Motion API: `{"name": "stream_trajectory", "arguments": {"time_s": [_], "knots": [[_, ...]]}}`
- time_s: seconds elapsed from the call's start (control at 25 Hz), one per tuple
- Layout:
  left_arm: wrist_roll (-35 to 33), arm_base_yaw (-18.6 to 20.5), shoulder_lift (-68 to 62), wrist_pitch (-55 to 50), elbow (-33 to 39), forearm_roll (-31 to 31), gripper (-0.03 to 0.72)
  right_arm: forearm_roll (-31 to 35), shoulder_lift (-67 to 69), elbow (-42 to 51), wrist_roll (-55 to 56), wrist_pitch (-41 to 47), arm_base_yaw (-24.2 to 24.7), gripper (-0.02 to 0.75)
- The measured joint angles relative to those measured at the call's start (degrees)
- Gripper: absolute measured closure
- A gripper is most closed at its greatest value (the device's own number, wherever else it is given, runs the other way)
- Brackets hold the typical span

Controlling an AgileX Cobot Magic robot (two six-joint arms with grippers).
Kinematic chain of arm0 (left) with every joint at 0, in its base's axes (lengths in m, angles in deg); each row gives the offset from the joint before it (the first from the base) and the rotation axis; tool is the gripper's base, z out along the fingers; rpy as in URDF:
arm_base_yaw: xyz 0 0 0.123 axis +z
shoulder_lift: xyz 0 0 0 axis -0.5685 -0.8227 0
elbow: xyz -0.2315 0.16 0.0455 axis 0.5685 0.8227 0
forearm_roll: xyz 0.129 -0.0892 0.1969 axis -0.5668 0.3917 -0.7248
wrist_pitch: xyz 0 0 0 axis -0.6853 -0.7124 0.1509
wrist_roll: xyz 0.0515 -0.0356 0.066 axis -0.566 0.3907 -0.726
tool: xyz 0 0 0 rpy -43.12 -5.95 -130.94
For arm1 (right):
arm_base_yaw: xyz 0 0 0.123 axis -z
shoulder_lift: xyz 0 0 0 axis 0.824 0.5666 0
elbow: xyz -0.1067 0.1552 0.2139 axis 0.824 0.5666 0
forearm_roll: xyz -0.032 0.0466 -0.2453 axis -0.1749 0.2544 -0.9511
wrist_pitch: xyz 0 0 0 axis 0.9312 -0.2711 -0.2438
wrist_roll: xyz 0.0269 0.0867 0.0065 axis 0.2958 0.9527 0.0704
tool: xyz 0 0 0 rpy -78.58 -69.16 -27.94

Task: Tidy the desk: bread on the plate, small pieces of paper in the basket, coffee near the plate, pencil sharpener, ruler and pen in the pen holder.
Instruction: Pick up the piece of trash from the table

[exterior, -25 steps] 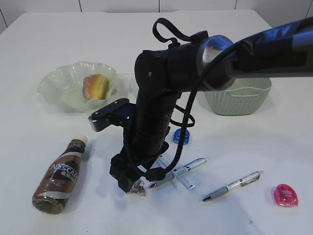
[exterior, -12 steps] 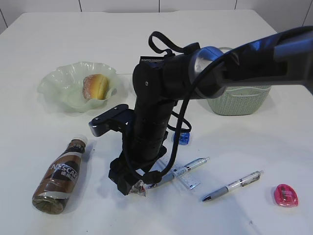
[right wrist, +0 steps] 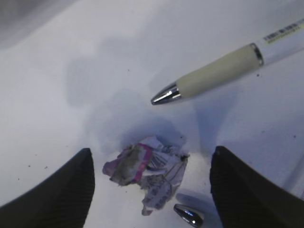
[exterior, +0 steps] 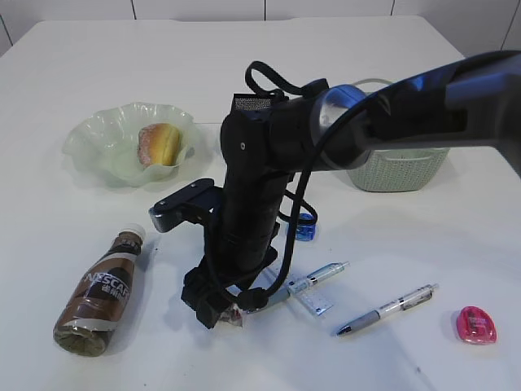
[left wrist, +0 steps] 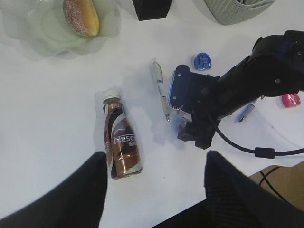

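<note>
A: Where's the right gripper [right wrist: 149, 185] now?

B: Low over the desk [exterior: 98, 49], fingers spread either side of the crumpled paper scrap [right wrist: 145, 171], beside a pen tip [right wrist: 164, 95].

A: How will the scrap handle?

B: Probably light, soft, springy. Pinch across its bulging middle; it may slip.

This looks like a robotics lab bench staged as an office desk. A large plain white counter [exterior: 98, 57] with a seam across it fills the exterior view, backed by white wall panels, and a black jointed robot arm [exterior: 252, 204] trailing loose black cables reaches over it. The items spread out are desk props: a grey-and-white click pen [exterior: 389, 309], a short clear plastic ruler [exterior: 313, 301], a pink pencil sharpener [exterior: 476, 324], a sage-green woven-look plastic basket [exterior: 399, 167] and a small black mesh pen holder [left wrist: 152, 8].
</note>
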Motion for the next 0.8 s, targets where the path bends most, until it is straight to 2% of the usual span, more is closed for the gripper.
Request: {"name": "stream_trajectory", "arguments": {"time_s": [0.8], "knots": [[0.0,0.0,0.0,0.0,0.0,-0.5,0.232,0.0,0.5,0.0,0.1,-0.4,0.0,0.151]]}}
